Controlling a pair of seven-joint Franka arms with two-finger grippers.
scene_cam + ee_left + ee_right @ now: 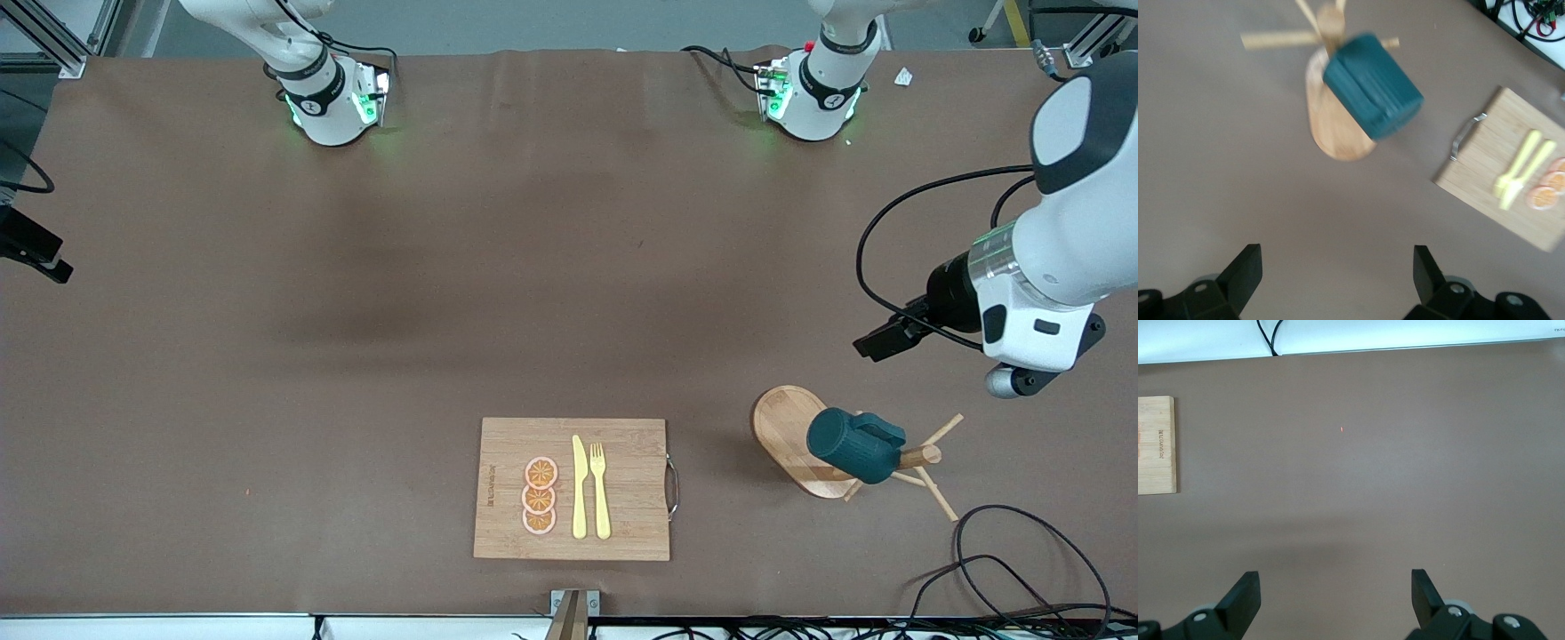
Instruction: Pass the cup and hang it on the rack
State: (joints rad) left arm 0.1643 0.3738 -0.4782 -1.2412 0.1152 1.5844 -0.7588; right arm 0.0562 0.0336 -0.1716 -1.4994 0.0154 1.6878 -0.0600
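The dark teal cup (855, 444) hangs on a peg of the light wooden rack (782, 427), which stands toward the left arm's end of the table; its yellow inside is hidden. The left wrist view shows the cup (1371, 85) on the rack (1331, 127) as well. My left gripper (1338, 257) is open and empty, up in the air over bare table beside the rack, apart from the cup. My right gripper (1335, 580) is open and empty over bare table; it is at the left edge of the front view.
A rectangular wooden cutting board (573, 489) with a yellow knife, a yellow fork and orange slices lies near the table's front edge; it also shows in both wrist views (1511, 167) (1155, 447). Black cables (1022, 560) loop on the table beside the rack.
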